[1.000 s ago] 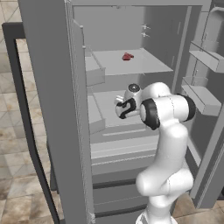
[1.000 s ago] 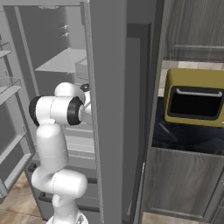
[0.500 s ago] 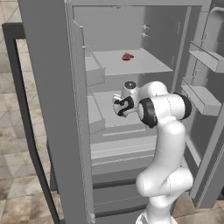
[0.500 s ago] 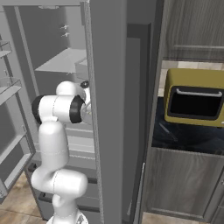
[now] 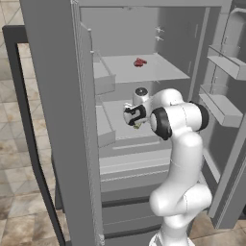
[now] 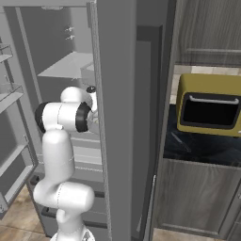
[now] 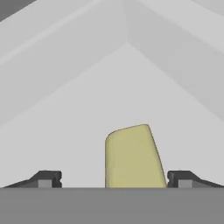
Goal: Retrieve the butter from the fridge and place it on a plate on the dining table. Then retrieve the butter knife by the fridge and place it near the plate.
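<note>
Two shelves inside the open fridge [image 5: 62, 120]; small red item [image 5: 140, 62] on the upper shelf [image 5: 144, 69], butter [image 7: 132, 157] on the lower shelf [image 5: 120, 126]; pale yellow block, short and stick-shaped, top end rounded, standing between the two dark fingertips [image 7: 47, 178] in the hand view; white arm bent at the elbow, reaching level into the fridge; jaws spread wide on either side of the butter, not touching it; yellow oven [image 6: 210, 104] on a black desk [image 6: 200, 148] to the right.
</note>
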{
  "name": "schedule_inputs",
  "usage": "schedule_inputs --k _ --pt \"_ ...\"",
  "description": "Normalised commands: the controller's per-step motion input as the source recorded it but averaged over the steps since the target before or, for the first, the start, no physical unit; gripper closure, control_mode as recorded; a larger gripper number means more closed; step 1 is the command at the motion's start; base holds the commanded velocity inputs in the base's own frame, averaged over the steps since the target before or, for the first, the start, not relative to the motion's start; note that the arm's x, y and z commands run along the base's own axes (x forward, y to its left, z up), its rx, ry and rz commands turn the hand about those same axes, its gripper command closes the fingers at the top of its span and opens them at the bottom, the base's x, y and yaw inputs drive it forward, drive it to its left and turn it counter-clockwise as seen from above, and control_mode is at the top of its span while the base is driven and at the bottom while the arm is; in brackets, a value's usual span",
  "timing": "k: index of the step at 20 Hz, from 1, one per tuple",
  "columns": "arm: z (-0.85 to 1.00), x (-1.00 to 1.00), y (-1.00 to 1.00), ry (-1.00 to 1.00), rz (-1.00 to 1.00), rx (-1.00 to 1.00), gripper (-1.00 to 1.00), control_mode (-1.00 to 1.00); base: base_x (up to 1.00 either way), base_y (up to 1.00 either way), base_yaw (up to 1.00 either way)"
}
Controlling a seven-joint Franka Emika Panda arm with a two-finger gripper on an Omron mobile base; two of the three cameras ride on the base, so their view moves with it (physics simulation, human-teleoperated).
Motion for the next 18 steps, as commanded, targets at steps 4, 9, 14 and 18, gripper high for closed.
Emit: schedule_inputs --k 4,9,14,18 --pt "-0.50 -0.19 0.00 0.00 0.00 0.00 1.00 -1.00 0.00 0.00 0.00" --pt "-0.12 -0.36 0.01 0.00 -0.01 0.00 1.00 -1.00 0.00 0.00 0.00" --pt "0.02 -0.68 0.00 -0.03 0.02 0.00 1.00 -1.00 0.00 0.00 0.00" --pt "0.59 -0.86 0.00 -0.03 0.05 0.00 1.00 -1.00 0.00 0.00 0.00"
